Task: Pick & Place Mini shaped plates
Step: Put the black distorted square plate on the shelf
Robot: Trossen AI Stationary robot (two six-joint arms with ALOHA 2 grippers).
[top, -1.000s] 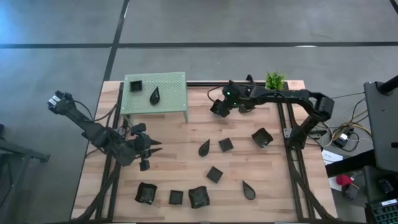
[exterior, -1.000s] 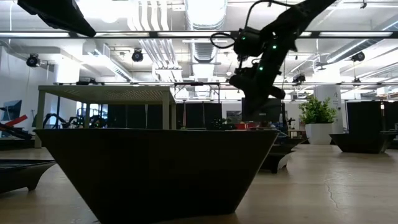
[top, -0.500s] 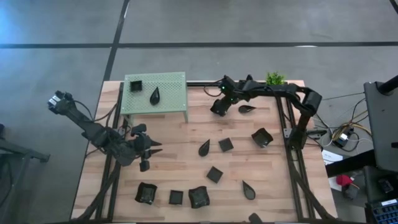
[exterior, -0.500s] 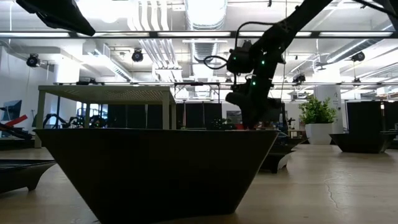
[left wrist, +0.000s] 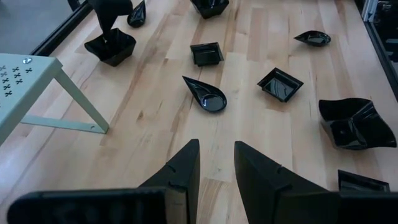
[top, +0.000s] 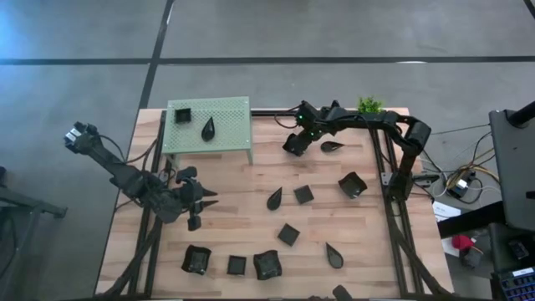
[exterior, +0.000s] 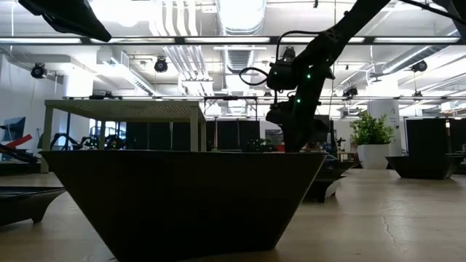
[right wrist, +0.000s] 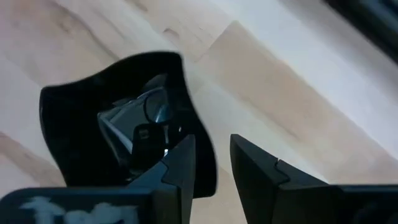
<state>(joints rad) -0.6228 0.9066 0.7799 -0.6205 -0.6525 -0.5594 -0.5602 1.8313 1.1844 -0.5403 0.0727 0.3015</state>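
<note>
At the front edge of the bench, three mini shaped plates sit in a row: a crumpled-looking square dish, a small square dish and another crumpled one, with a teardrop dish off to their right. A little farther in lies one more square dish. Beyond it, mid-bench, a teardrop and a square lie just beside each other, and a larger square dish rests near the right rail.

Level with these, on the left side, the left hand hovers high over bare wood, its fingers slightly spread and holding nothing.

Farther back, the right hand points down at a square dish on the bench. Its fingers are a little apart and straddle the dish's rim, one inside and one outside. Another teardrop dish lies just to its right.

At the back left stands the green stand, carrying a square dish and a teardrop dish. A small potted plant sits at the back right.
</note>
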